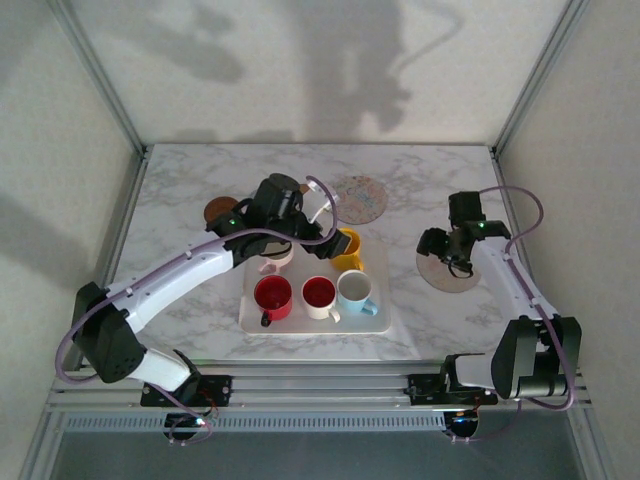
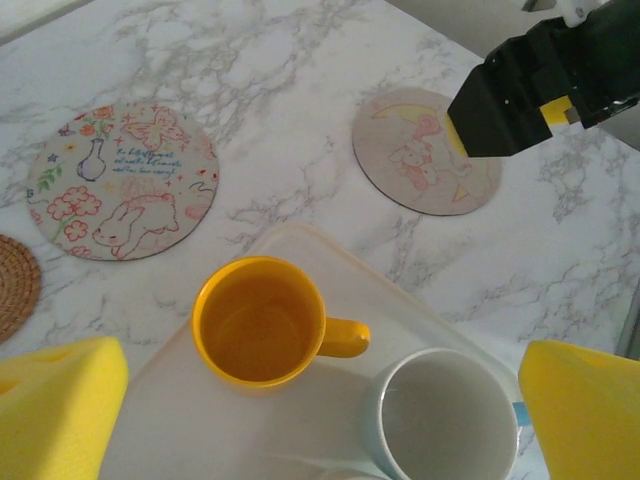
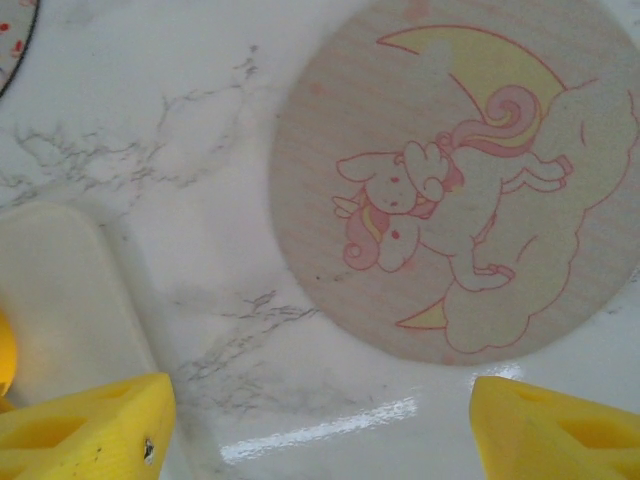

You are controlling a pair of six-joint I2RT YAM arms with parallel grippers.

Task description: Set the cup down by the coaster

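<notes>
Overhead view
Left claw (image 1: 305, 238): spread and empty, hanging over the far end of the tray (image 1: 385, 320), above the yellow cup (image 1: 348, 252).
Task's thing: the yellow cup, judged the target because it lies under that claw. It stands on the tray and is not yet set beside any coaster.
Right claw (image 1: 445, 255): low over the moon coaster (image 1: 450, 275), to the right of the tray.
Hazard, shared space: a cup carried to the moon coaster would meet the right claw moving above it, so the arms could collide over the bench (image 1: 200, 290).

Left wrist view
Pads (image 2: 60, 400): wide apart, with the yellow cup between and beyond them.
White cup (image 2: 445, 415): just beside the yellow cup, close to one pad.
Handle (image 2: 345, 337): points toward the white cup.
Hazard, crowding: a straight descent could land a pad on the white cup's rim or on the handle, tipping one cup or dragging its neighbour.
Hazard, choice: the floral coaster (image 2: 125, 180), the woven coaster (image 2: 10, 290) and the moon coaster all lie in reach, and the task names none, so the cup may end by the wrong one.

Right wrist view
Right claw's pads (image 3: 85, 430): apart, with nothing between them but bare marble. The moon coaster lies just beyond.
Tray corner: near one pad.
Hazard, contact: if lowered here, that pad could nudge the tray corner and jolt the cups. If lowered onto the coaster, the claw could slide it away from where the cup is meant to go.
</notes>
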